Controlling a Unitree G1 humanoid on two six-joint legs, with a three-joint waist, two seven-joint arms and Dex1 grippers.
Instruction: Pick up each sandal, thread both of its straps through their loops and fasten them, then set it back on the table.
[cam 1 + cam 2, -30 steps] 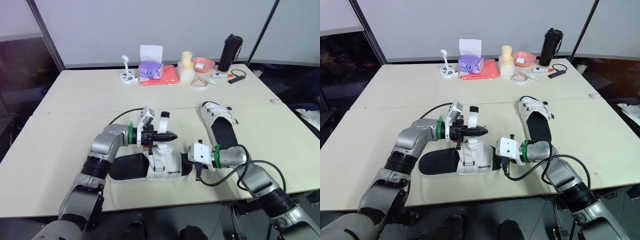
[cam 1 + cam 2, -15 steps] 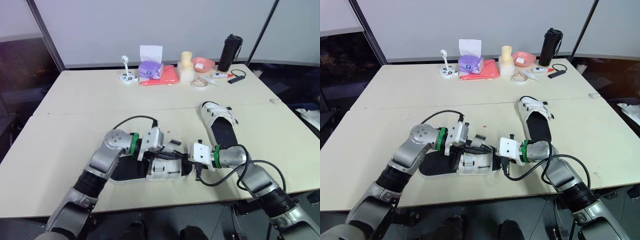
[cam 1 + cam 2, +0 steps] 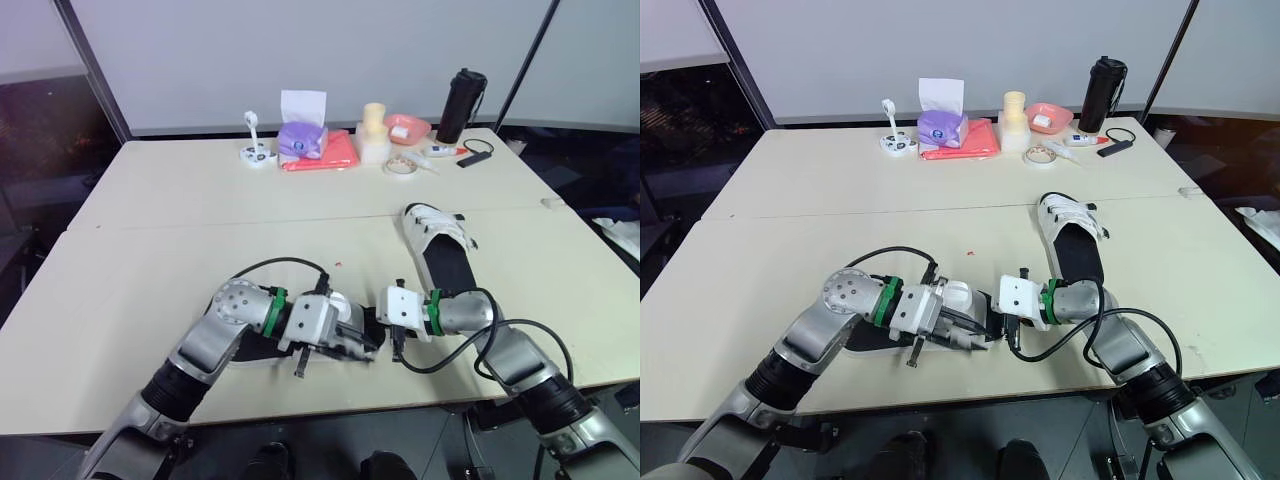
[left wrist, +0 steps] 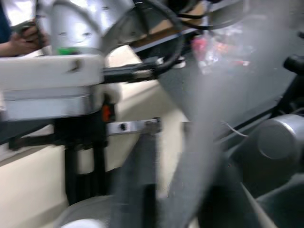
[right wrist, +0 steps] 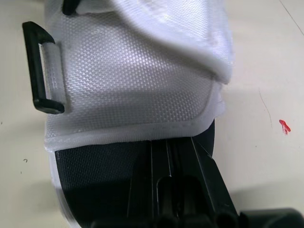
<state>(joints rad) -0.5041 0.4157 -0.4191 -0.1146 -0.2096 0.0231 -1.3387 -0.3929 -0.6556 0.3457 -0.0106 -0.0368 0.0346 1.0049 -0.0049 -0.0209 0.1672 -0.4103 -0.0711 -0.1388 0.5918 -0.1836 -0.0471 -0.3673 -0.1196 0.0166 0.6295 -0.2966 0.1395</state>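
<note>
The near sandal (image 3: 862, 340), black-soled with white straps, lies flat near the table's front edge. My left arm lies across it, and my left gripper (image 3: 358, 340) is just opening above its strap section. My right gripper (image 5: 168, 161) is shut on the black sole at the sandal's toe end. The right wrist view shows a white strap (image 5: 133, 71) folded over the sole and a black loop (image 5: 38, 66) at its side. The second sandal (image 3: 440, 245) lies further back on the right with its white straps across it. The left wrist view is blurred.
At the table's back edge stand a purple tissue box (image 3: 300, 135), a red cloth (image 3: 328, 155), a cream container (image 3: 373, 130), a pink bowl (image 3: 407, 127), a tape roll (image 3: 400, 167) and a black bottle (image 3: 458, 105). The front edge runs just below both grippers.
My left gripper has moved across from holding a white strap raised above the sandal and now is above the sandal. The strap is folded down. My right arm has stayed put.
</note>
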